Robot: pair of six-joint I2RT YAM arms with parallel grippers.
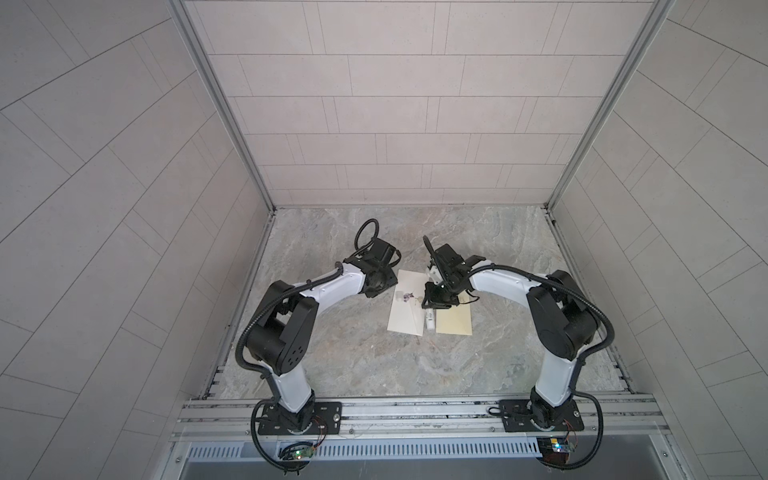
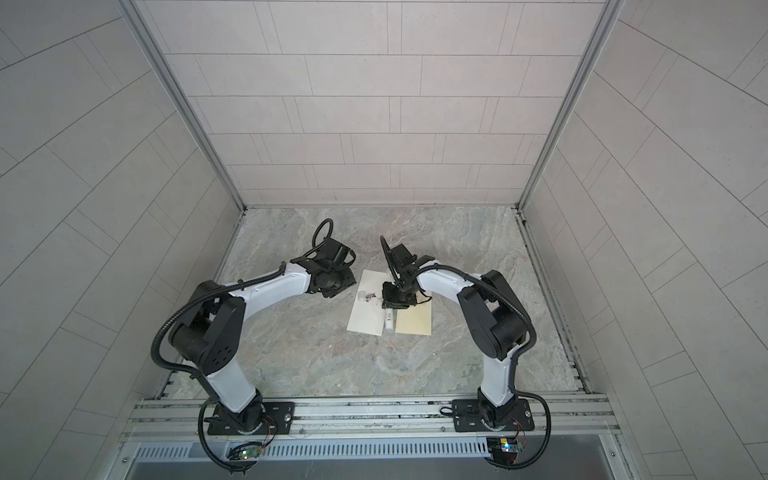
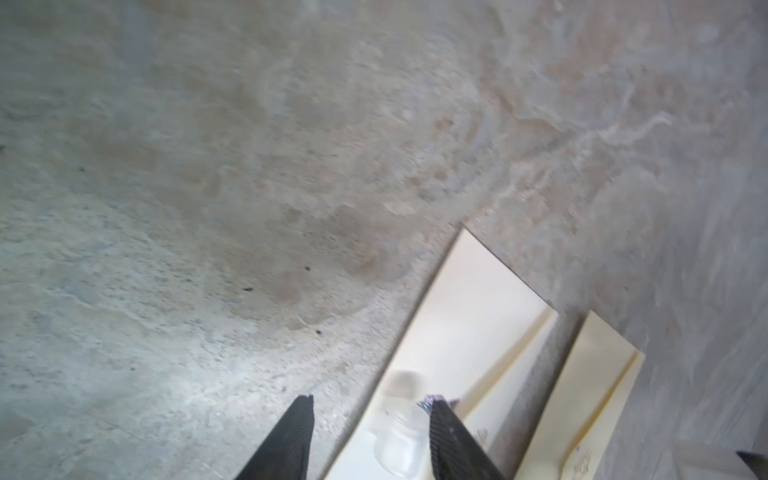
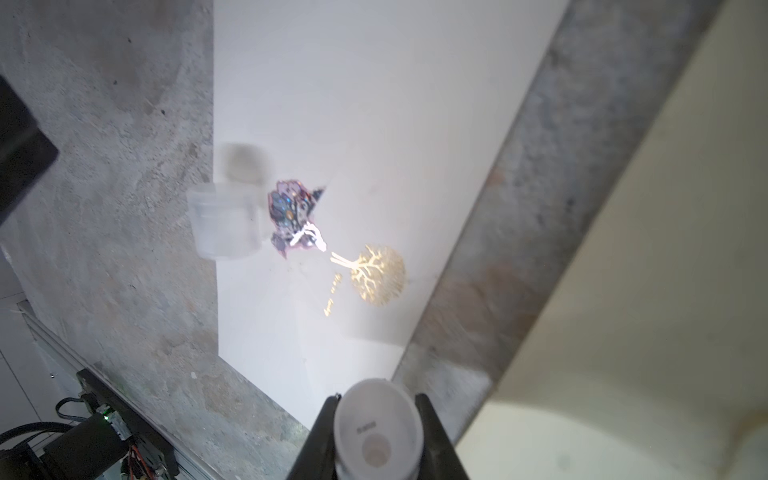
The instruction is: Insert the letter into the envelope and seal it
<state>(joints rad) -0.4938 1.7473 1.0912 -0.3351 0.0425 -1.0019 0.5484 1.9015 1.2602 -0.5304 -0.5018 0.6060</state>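
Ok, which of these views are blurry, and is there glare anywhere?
Left wrist view: soft all over, the clear cap smeared. Right wrist view: the cap shows doubled, the gold tree print on the white paper flares, the glue stick is near and soft. Both top views: sharp, wall tile lines bowed.

Both top views, nearly identical, look steeply down from high above the arm bases [image 1: 297, 417] over the whole table [image 1: 374, 365]. Wrist views sit close above it (the left one slanted, blurred); all four share the card [image 4: 374, 124] and envelope [image 3: 598, 395].
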